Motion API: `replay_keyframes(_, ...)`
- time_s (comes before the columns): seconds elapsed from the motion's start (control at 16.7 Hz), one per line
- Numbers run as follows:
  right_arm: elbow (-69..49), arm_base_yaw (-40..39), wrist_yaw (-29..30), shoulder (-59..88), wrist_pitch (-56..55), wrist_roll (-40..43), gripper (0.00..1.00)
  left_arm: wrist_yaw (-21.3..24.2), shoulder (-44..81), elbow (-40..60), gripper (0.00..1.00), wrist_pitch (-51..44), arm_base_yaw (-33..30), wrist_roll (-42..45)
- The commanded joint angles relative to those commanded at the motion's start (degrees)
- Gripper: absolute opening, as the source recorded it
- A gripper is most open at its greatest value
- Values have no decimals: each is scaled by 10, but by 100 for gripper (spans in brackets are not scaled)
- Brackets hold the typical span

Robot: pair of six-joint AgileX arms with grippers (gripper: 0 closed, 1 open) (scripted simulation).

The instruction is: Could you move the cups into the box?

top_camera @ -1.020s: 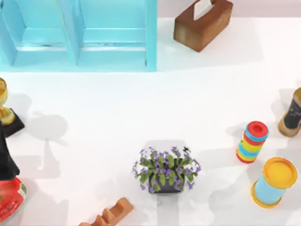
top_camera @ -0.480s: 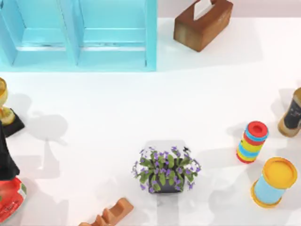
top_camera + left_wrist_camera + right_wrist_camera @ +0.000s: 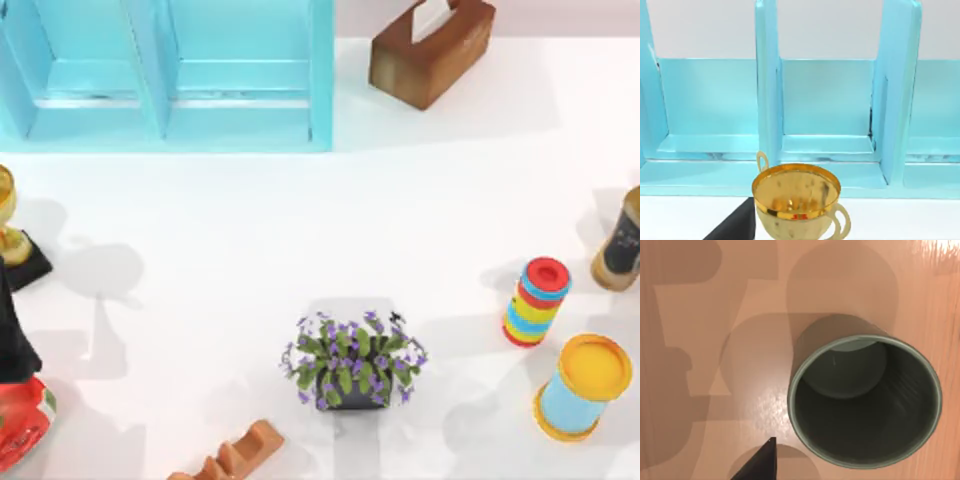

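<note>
Box (image 3: pixel 165 75) sits at the table's (image 3: pixel 300 230) far left, tissue box (image 3: pixel 430 50) just right of it. Plant (image 3: pixel 352 370) is near-centre, wavy block (image 3: pixel 235 455) to its left at the near edge. Trophy (image 3: pixel 12 235) is on the left edge, in front of the box. Tower (image 3: pixel 537 300) and canister (image 3: pixel 583 385) stand right, with what looks like a bottle (image 3: pixel 622 245) behind them. In the right wrist view, a cup (image 3: pixel 865 400) stands upright on wood.

The left arm (image 3: pixel 12 330) appears as a black, upright shape at the far left edge of the top view, toward the near side of the surface. In the left wrist view, a black wedge of the left gripper (image 3: pixel 735 225) juts in at the picture's edge. It is held low and aimed level across the surface. In the right wrist view, a black pointed tip of the right gripper (image 3: pixel 760 462) shows, aimed straight down from above.
</note>
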State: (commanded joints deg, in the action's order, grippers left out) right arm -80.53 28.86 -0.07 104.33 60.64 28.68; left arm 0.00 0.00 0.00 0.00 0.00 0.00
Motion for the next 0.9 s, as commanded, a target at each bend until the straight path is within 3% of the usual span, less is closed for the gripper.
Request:
replay_keyframes(0.48,-9,2,0,-1,8,0,100,0,0,0,100,0,0,0)
replay_keyframes(0.9,-162,4,1,3,153,2,100,0,0,0,100,0,0,0)
